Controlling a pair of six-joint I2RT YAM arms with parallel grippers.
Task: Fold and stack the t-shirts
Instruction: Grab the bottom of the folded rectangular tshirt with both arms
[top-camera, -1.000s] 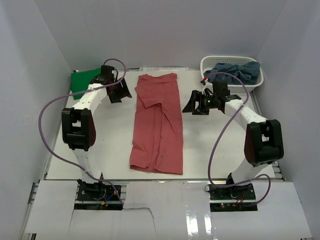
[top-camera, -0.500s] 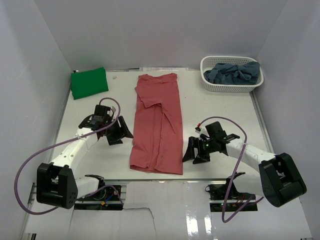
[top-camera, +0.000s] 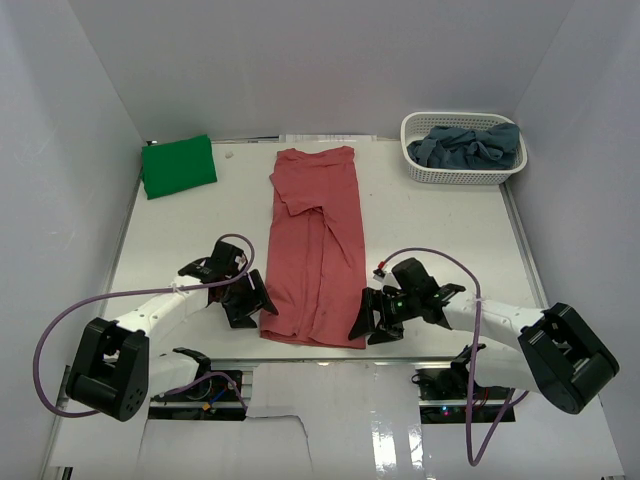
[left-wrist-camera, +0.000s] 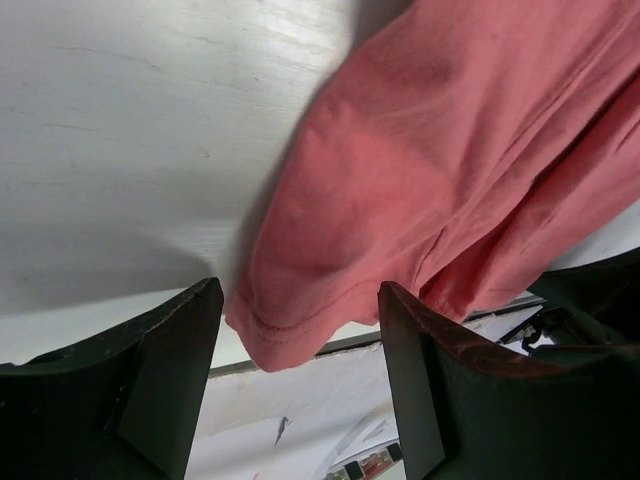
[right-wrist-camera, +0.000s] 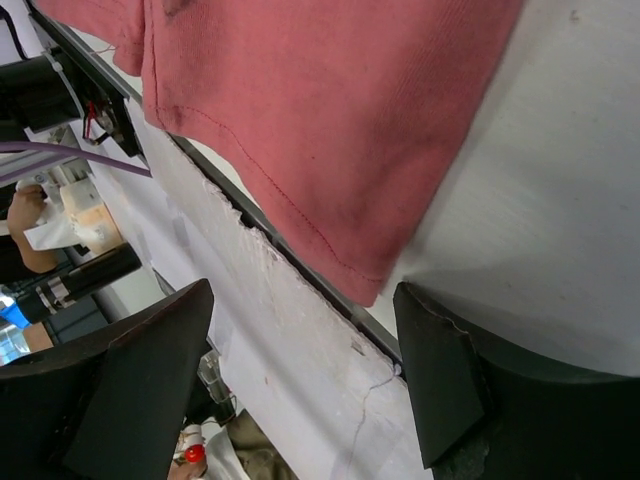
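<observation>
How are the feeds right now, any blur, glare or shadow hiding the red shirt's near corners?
Top external: even light, sharp, only glare on the glossy strip at the near edge. Left wrist: the salmon-red t-shirt corner is crisp; a soft shadow darkens the table beside it. Right wrist: hem stitching is sharp, the clutter past the table edge looks softer.

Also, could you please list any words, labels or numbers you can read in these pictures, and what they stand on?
None can be read: the red shirt, green shirt, blue shirts, basket and table show no text.
</observation>
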